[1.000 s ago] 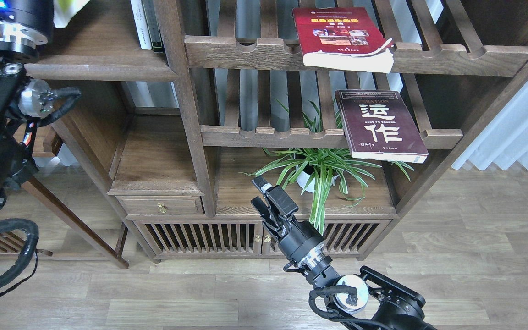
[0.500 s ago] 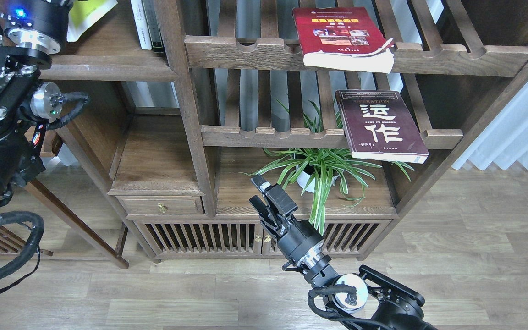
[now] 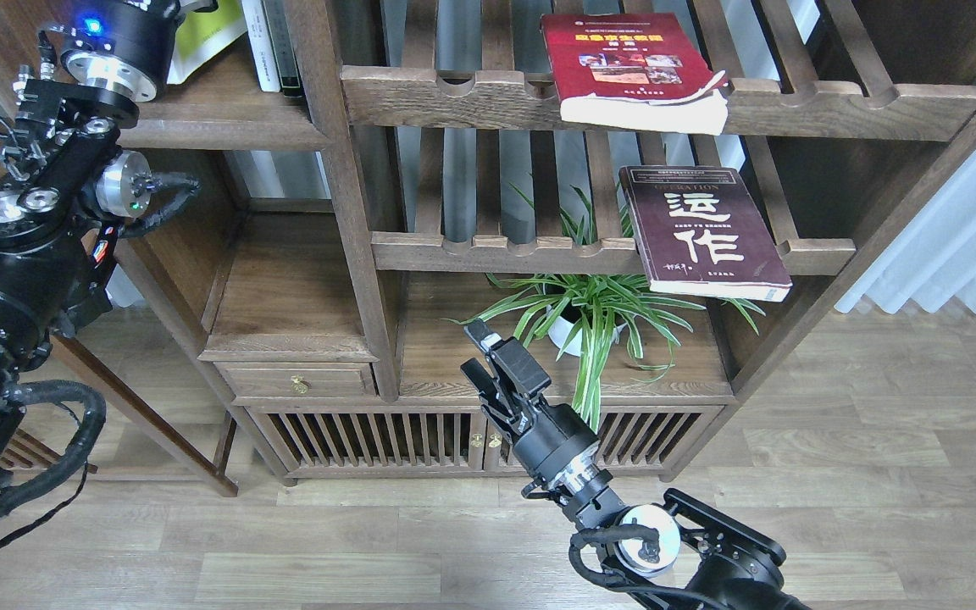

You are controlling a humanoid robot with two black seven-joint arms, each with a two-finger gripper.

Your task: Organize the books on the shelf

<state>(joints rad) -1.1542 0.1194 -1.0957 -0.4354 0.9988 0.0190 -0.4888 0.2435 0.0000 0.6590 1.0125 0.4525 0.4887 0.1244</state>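
Books, left to right from the shelf (image 3: 200,119): yellow-green book (image 3: 200,34) on it beside upright spines, left arm (image 3: 73,161) there, its gripper cut off by the frame edge, jaws cannot be told. Red book (image 3: 623,59) on upper rack. Maroon book (image 3: 700,229), "OPERATION", lower rack. Right gripper (image 3: 484,356) below, empty, jaws wide open.

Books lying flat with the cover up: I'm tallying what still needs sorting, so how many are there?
2. The red book lies on the upper slatted rack; the maroon book lies on the rack below it. A yellow-green book at top left is mostly hidden, so its pose is unclear.
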